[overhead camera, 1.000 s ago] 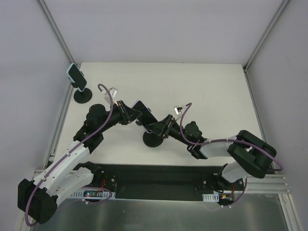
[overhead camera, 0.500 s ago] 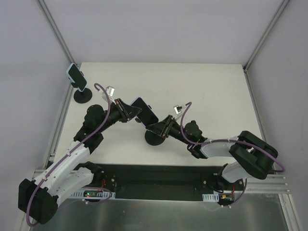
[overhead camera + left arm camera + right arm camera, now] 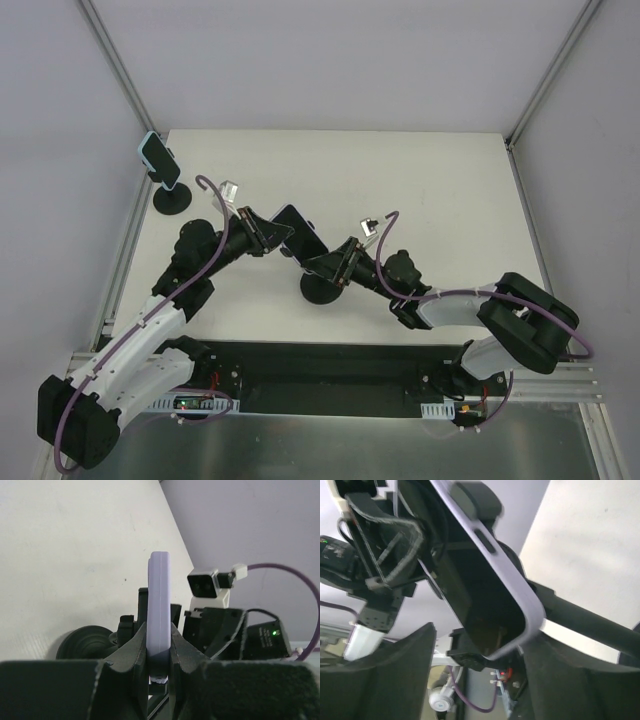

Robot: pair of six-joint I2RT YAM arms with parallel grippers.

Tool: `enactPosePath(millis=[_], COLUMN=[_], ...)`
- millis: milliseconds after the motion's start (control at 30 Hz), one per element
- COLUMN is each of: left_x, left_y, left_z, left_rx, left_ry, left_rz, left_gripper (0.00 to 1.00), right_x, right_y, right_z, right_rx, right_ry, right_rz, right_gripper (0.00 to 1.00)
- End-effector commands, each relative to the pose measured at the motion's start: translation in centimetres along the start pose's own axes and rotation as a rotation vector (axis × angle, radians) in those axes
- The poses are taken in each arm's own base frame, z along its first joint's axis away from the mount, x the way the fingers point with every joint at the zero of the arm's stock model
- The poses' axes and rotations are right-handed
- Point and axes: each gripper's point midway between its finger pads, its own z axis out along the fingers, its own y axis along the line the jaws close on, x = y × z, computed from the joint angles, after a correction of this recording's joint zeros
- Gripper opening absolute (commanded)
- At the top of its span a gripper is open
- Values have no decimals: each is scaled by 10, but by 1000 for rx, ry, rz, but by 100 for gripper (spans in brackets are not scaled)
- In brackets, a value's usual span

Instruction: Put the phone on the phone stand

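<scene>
A phone (image 3: 300,230) in a lavender case hangs above the table's middle, and my left gripper (image 3: 272,232) is shut on its end. In the left wrist view the phone (image 3: 159,600) stands edge-on, pinched in the left gripper (image 3: 160,655). Just below it is the black phone stand (image 3: 320,291), its round base (image 3: 82,642) on the table. My right gripper (image 3: 328,266) is open around the stand's head. In the right wrist view the phone (image 3: 485,595) lies in the stand's cradle (image 3: 470,656), between the fingers of the right gripper (image 3: 482,637).
A second stand (image 3: 172,197) carrying a teal phone (image 3: 158,158) sits at the table's far left corner. Enclosure frame rails run along both sides of the white table (image 3: 440,190).
My right gripper's jaws have narrowed around the stand's head. The left gripper has held the phone almost still.
</scene>
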Motion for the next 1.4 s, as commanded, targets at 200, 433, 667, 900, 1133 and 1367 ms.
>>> enactPosePath(millis=[200, 433, 667, 900, 1133, 1367], left_x=[-45, -85, -134, -194, -239, -269], left_y=[-43, -30, 13, 38, 80, 102], left_z=[-25, -49, -77, -105, -131, -155], left_rx=[21, -165, -448, -535, -593, -505], left_ry=[-45, -104, -226, -385, -443, -454], left_rz=[228, 420, 627, 686, 665, 614], left_gripper=[0, 0, 0, 0, 0, 0], right_x=[2, 23, 3, -33, -53, -66], right_y=[83, 38, 42, 45, 56, 40], right_z=[-9, -23, -37, -39, -53, -70], right_rx=[-374, -290, -320, -282, -265, -234], right_ry=[65, 183, 190, 226, 263, 210], right_rz=[-147, -146, -221, -318, -448, -441], right_gripper=[97, 97, 97, 97, 97, 97])
